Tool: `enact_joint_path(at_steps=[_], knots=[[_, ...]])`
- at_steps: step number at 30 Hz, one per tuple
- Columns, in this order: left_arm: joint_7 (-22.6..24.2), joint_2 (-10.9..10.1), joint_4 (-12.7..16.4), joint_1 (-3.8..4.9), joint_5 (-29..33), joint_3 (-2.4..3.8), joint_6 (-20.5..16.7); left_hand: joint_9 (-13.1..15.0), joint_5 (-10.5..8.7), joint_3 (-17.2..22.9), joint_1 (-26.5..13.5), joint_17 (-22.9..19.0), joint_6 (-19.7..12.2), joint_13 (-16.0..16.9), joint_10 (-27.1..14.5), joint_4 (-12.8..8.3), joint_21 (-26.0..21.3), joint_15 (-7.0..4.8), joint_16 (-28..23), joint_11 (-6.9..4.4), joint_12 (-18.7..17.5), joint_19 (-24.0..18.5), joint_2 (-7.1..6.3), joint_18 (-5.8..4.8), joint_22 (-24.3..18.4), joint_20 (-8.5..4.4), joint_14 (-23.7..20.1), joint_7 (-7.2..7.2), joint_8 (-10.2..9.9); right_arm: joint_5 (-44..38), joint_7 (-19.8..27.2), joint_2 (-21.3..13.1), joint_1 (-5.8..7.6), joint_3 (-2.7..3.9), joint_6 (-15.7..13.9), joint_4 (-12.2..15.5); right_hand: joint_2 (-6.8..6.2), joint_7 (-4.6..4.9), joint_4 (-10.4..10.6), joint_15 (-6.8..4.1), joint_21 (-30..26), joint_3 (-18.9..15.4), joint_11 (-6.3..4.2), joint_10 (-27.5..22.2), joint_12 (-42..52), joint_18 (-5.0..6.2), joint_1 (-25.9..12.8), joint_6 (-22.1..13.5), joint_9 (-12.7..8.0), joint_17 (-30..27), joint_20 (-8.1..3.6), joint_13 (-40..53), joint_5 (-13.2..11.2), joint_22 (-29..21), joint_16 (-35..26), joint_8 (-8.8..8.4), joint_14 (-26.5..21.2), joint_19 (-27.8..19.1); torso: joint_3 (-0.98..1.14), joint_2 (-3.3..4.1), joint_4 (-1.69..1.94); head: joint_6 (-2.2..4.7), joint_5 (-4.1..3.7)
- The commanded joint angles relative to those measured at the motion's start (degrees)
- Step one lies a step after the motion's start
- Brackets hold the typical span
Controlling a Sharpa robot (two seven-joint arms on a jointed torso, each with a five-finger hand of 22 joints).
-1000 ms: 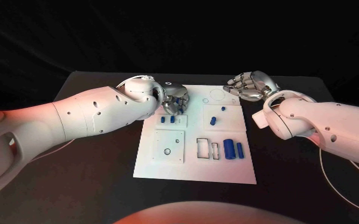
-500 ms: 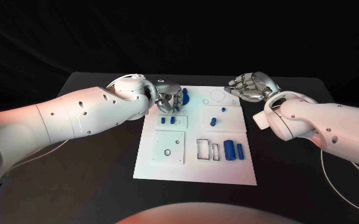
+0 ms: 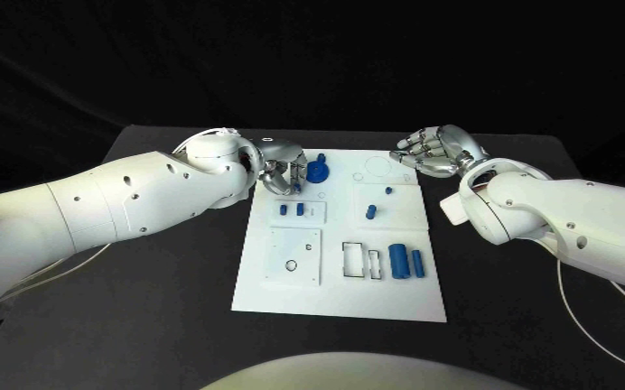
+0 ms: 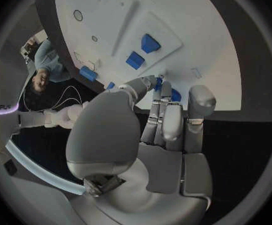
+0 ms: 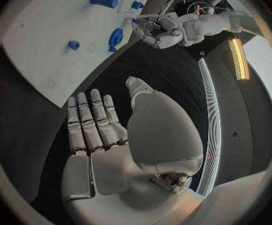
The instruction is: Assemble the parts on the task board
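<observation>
The white rectangular task board [image 3: 341, 255] lies in the middle of the black table [image 3: 156, 318], its long sides running from twelve to six o'clock. The left silver many-fingered hand [image 3: 289, 173] is over the board's corner at about eleven o'clock, its fingers [image 4: 162, 110] nearly closed beside a round blue disc-shaped part with a knob [image 3: 317, 171], which lies on the board; the right wrist view shows the same blue disc [image 5: 116, 36] lying beside that hand near the board's edge. Directly at six o'clock from the left hand, two small blue rectangular blocks [image 3: 292, 209] sit side by side in a raised white square panel. At three o'clock from them, a second square panel carries a small blue peg [image 3: 388, 190] and a short blue cylinder [image 3: 370, 210] lying beside it. Lower on the board, toward five o'clock, a wide blue bar [image 3: 397, 261] and a slim blue bar [image 3: 418, 260] lie parallel, next to two dark-outlined rectangular slots [image 3: 354, 259]. The right silver many-fingered hand [image 3: 436, 150] hangs beyond the board's corner at one o'clock, well apart from every part, palm turned down, fingers [image 5: 89, 120] loosely apart and gripping nothing.
</observation>
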Motion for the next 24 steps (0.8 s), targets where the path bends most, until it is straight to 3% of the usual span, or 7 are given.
enact_joint_path(at_steps=[1,24], knots=[[-0.14,0.06,-0.20,0.01,0.56,0.06,0.07,0.02,-0.07,-0.19,-0.48,-0.16,0.24,-0.06,0.48,-0.25,-0.09,0.01,0.17,-0.09,-0.28,0.25,-0.15,-0.86,6.79,-0.04,0.10,0.17,-0.37,-0.70,0.23,0.06,-0.04,0.01,0.21,-0.01,0.46,5.09,-0.01,-0.12,0.12,0.38,-0.06,0.53,-0.17,-0.64,0.18,0.02,-0.07,-0.10,0.05,-0.04,0.37,-0.07,0.26,0.25,0.01,0.03,0.00,-0.01,-0.01,-0.04,0.04],[-0.74,0.77,-1.57,0.01,1.41,0.04,3.74,0.04,-0.35,-0.36,-0.81,-0.47,0.16,-0.18,0.58,-0.17,-0.49,0.10,0.04,0.01,-0.89,0.01,-0.26,-0.80,6.67,0.02,-0.08,0.24,-0.71,-0.70,0.29,0.16,-0.05,0.01,0.35,0.00,0.46,5.09,-0.01,-0.12,0.12,0.38,-0.06,0.53,-0.17,-0.64,0.18,0.02,-0.07,-0.10,0.05,-0.04,0.37,-0.07,0.26,0.25,0.01,0.03,0.09,0.00,-0.02,-0.17,0.13]])
